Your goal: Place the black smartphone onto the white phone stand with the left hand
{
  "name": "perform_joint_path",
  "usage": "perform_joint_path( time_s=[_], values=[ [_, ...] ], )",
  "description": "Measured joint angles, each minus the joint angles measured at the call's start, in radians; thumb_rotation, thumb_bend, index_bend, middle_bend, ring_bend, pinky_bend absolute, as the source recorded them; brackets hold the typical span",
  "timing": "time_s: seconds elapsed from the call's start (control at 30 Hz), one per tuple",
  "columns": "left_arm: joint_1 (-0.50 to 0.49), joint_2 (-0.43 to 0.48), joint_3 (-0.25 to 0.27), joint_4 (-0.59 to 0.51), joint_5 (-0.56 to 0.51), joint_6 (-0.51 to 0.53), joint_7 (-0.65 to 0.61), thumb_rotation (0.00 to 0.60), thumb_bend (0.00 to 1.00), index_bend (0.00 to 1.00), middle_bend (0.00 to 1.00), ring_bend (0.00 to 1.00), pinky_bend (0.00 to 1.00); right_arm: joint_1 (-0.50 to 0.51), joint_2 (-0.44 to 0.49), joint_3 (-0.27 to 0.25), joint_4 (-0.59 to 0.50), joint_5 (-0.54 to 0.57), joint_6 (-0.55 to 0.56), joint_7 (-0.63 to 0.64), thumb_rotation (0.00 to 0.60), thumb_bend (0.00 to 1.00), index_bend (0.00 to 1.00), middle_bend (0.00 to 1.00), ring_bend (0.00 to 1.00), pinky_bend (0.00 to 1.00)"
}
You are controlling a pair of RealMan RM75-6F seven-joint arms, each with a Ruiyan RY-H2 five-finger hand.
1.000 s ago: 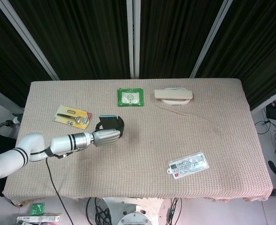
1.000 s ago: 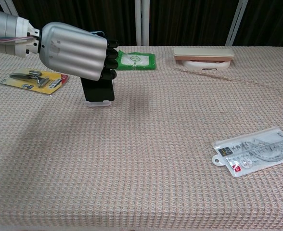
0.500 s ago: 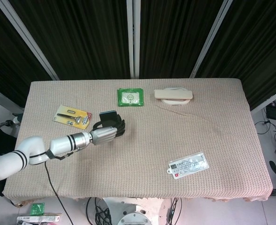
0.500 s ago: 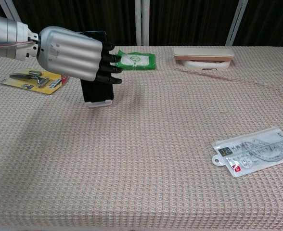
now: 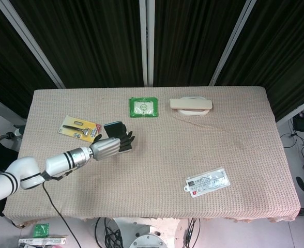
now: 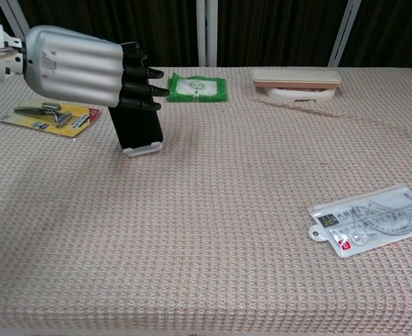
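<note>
One silver left hand [image 6: 80, 66], fingers spread and empty, hovers beside the black slab smartphone [image 6: 137, 126] leaning upright (seated) in its white plastic phone stand [image 6: 143, 148].

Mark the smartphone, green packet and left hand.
black smartphone [image 6: 137, 129], chest view, lower screen face.
green packet [image 6: 197, 88], chest view, centre of its top.
left hand [image 6: 76, 66], chest view, back of the hand.

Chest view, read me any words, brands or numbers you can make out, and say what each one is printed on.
No text is legible.
Clear plastic pouch with a ruler set: printed label, too small to read.
Green wipes packet: round white label, blurred.
Yellow carded tool pack: print too small.
Black smartphone on white phone stand: dark screen, no text.
</note>
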Motion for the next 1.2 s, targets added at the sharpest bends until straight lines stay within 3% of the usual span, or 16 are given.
perform_joint_path(
  time_s=[0.17,0.43,0.67,0.9,1.03,1.2],
  values=[
    [0.056,0.049,0.001,-0.066,-0.027,0.06,0.004,0.6,0.14,0.0,0.0,0.05,0.22,0.002,0.0,0.0,-0.007,-0.004,0.003,-0.007,0.6,0.16,0.0,0.0,0.0,0.0],
    [0.181,0.134,0.017,-0.178,-0.034,0.241,-0.002,0.6,0.1,0.0,0.0,0.05,0.22,0.008,0.003,-0.001,-0.026,-0.014,0.001,-0.024,0.6,0.16,0.0,0.0,0.0,0.0],
    [0.376,0.154,0.019,-0.251,-0.138,0.458,-0.075,0.6,0.03,0.0,0.0,0.05,0.22,0.006,0.008,-0.005,-0.035,-0.015,-0.002,-0.01,0.6,0.16,0.0,0.0,0.0,0.0],
    [0.607,0.124,0.022,-0.262,-0.306,0.696,-0.357,0.568,0.03,0.0,0.01,0.05,0.21,0.004,0.006,-0.024,-0.039,-0.013,-0.031,-0.018,0.6,0.16,0.0,0.0,0.0,0.0],
    [0.712,0.108,0.035,-0.247,-0.389,0.733,-0.544,0.476,0.03,0.0,0.01,0.05,0.21,-0.002,-0.01,-0.038,-0.039,-0.009,-0.049,-0.046,0.6,0.16,0.0,0.0,0.0,0.0],
    [0.832,0.073,0.051,-0.173,-0.446,0.775,-0.735,0.466,0.03,0.0,0.01,0.05,0.21,-0.005,-0.018,-0.049,-0.041,-0.011,-0.06,-0.057,0.6,0.16,0.0,0.0,0.0,0.0]
  ],
)
